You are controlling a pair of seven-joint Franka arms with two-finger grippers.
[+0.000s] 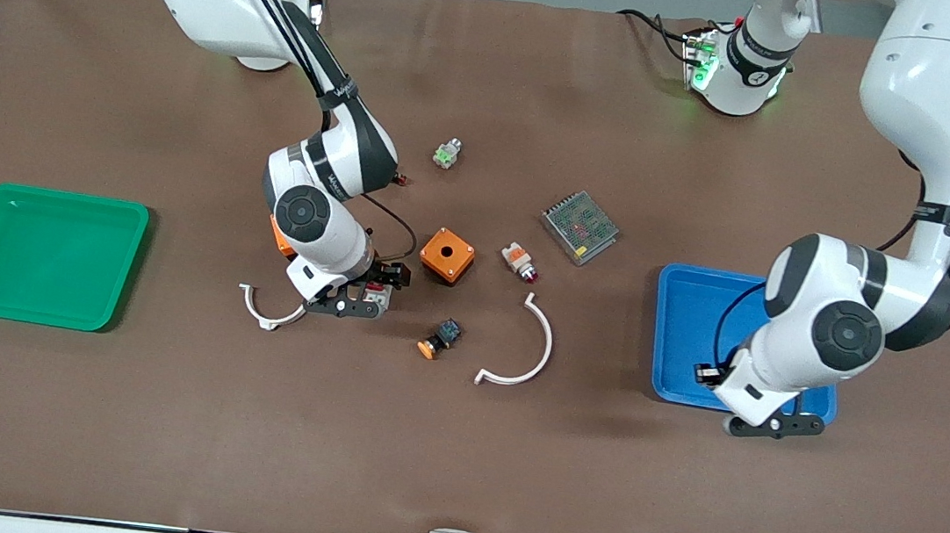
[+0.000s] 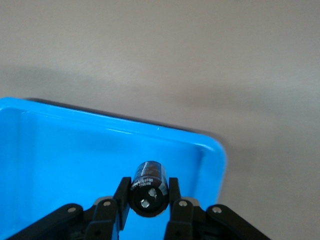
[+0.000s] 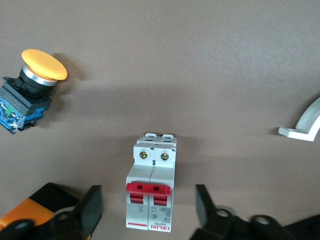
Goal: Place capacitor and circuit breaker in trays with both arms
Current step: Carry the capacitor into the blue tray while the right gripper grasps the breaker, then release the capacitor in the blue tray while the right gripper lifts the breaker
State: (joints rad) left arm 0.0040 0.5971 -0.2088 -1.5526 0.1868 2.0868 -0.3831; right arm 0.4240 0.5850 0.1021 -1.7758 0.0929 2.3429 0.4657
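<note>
The capacitor (image 2: 148, 189), a small dark cylinder with a shiny end, is clamped between the fingers of my left gripper (image 2: 148, 186). The left gripper (image 1: 776, 424) hangs over the blue tray's (image 1: 690, 324) corner nearest the front camera; the tray also shows in the left wrist view (image 2: 75, 160). The circuit breaker (image 3: 151, 187), a white block with two red levers, lies on the table (image 1: 377, 293) beside the orange box (image 1: 447, 255). My right gripper (image 3: 148, 200) is open, one finger on each side of the breaker without touching it; it also shows in the front view (image 1: 352, 302).
A green tray (image 1: 43, 256) lies at the right arm's end. An orange-capped push button (image 1: 439, 338), two white half-ring clamps (image 1: 267, 308) (image 1: 523, 351), a white-and-orange lamp part (image 1: 520, 261), a mesh-covered box (image 1: 580, 226) and a small green-white part (image 1: 448, 153) lie mid-table.
</note>
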